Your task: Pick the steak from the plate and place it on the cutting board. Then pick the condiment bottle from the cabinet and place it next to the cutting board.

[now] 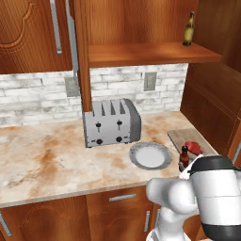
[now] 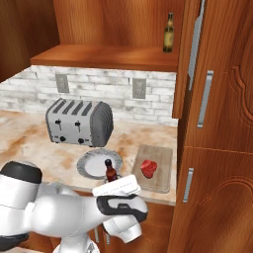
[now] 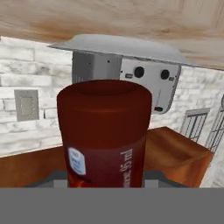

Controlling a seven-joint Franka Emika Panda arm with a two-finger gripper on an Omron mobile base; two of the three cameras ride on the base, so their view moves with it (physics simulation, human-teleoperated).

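In the left base view, the silver toaster (image 1: 112, 122) stands at the middle of the frame on the marbled desk (image 1: 42, 160), and the plate (image 1: 150, 155) lies bare just below and right of it. At the right edge the cutting board (image 1: 181, 136) carries the steak (image 1: 193, 147), and the condiment bottle (image 1: 184, 156) stands upright just below the steak, its dark cap up, pressed against the white arm that fills the lower right corner. High in the upper right, an olive-green bottle (image 1: 189, 29) stands on the open shelf of the cabinet (image 1: 155, 52). In the right base view, the toaster (image 2: 79, 122) sits at centre left, the plate (image 2: 94, 164) below it, and the cutting board (image 2: 160, 170) to the right of the plate with the steak (image 2: 148, 168) on it. The condiment bottle (image 2: 110, 171) rises between plate and board, above the white hand in the lower middle; the tool (image 2: 114, 188) is clenched around its lower part. The green bottle (image 2: 169, 33) stands on the cabinet (image 2: 104, 55) shelf at the top. In the hand view, turned upside down, the condiment bottle (image 3: 105, 135) looms at the centre, grasped at the bottom edge, with the plate (image 3: 118, 46) and the toaster (image 3: 131, 76) beyond it.
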